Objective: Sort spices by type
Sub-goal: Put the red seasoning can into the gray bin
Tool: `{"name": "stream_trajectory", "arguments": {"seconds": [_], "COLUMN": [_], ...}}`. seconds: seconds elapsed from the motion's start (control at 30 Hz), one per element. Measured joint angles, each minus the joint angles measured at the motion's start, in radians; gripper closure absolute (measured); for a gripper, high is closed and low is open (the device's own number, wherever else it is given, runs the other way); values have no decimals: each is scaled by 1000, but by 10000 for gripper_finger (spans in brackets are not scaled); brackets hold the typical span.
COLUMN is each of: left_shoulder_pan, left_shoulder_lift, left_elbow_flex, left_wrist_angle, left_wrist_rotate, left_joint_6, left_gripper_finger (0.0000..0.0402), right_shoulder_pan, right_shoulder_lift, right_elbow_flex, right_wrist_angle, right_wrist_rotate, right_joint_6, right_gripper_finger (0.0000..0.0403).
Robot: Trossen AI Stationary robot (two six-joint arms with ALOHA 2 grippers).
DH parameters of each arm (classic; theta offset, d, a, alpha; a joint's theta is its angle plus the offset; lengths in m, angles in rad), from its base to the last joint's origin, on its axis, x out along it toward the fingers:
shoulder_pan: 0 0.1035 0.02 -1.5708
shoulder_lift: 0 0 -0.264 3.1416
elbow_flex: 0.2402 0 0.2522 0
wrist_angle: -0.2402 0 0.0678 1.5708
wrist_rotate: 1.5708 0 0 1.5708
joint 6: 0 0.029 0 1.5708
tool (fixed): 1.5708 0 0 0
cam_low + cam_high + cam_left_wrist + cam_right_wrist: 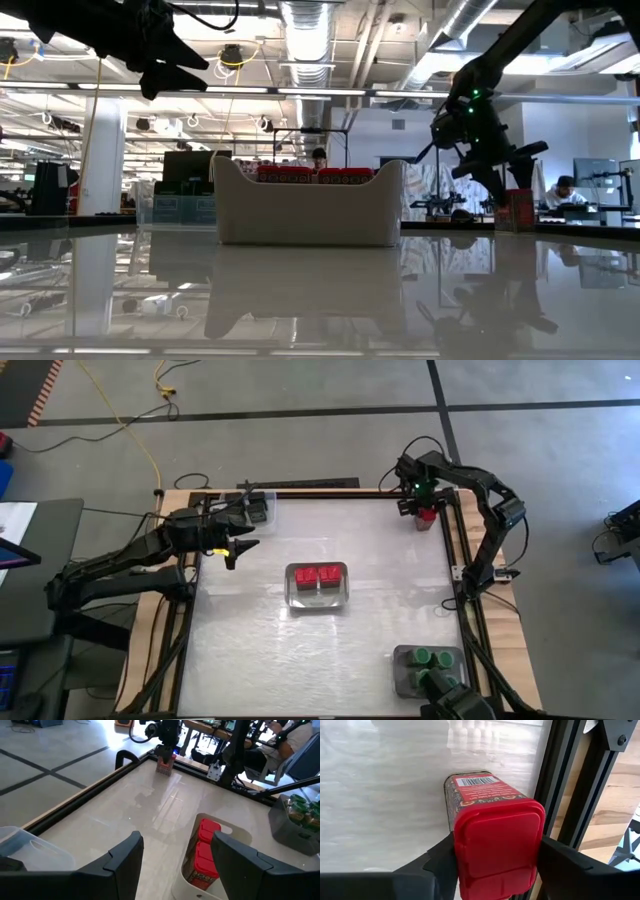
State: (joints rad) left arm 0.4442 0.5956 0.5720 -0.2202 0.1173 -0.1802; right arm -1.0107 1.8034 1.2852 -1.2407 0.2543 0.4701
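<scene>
Now R gripper (pixel 495 865) astride red spice (pixel 495 835)

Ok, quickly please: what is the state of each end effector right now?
Left end effector: open, holding nothing, above the table.
Right end effector: fingers around the red-capped spice tin; a firm grip cannot be told.

A white tray (pixel 318 598) sits mid-bench (pixel 300 660), a grey tray (pixel 402 670) near one corner, a clear bin (pixel 262 508) opposite; a yellow cable (pixel 140 435) crosses the floor.
</scene>
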Motion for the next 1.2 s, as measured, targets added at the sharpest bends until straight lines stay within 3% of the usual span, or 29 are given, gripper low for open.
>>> {"name": "stream_trajectory", "arguments": {"seconds": [0.37, 0.6, 0.83, 1.03, 1.2], "left_shoulder_pan": [0, 0, -25, -111, -188], "left_shoulder_lift": [0, 0, 0, -46, -104], "left_elbow_flex": [0, 0, -2, -133, -238], "left_wrist_angle": [-6, -6, -2, 183, 233], "left_wrist_rotate": [0, -1, -1, -86, -146], "left_joint_6": [59, 112, 148, 134, 111], "left_gripper_finger": [179, 179, 179, 179, 179], "right_shoulder_pan": [73, 191, 335, 485, 586], "right_shoulder_lift": [-41, -205, -371, -429, -436], "right_elbow_flex": [-1, -1, -1, 0, 0], "right_wrist_angle": [-39, -68, -117, -150, -157], "right_wrist_rotate": [-2, -2, -3, -5, -5], "right_joint_6": [-26, 60, 250, 421, 497], "right_gripper_finger": [168, 167, 165, 164, 164]}}
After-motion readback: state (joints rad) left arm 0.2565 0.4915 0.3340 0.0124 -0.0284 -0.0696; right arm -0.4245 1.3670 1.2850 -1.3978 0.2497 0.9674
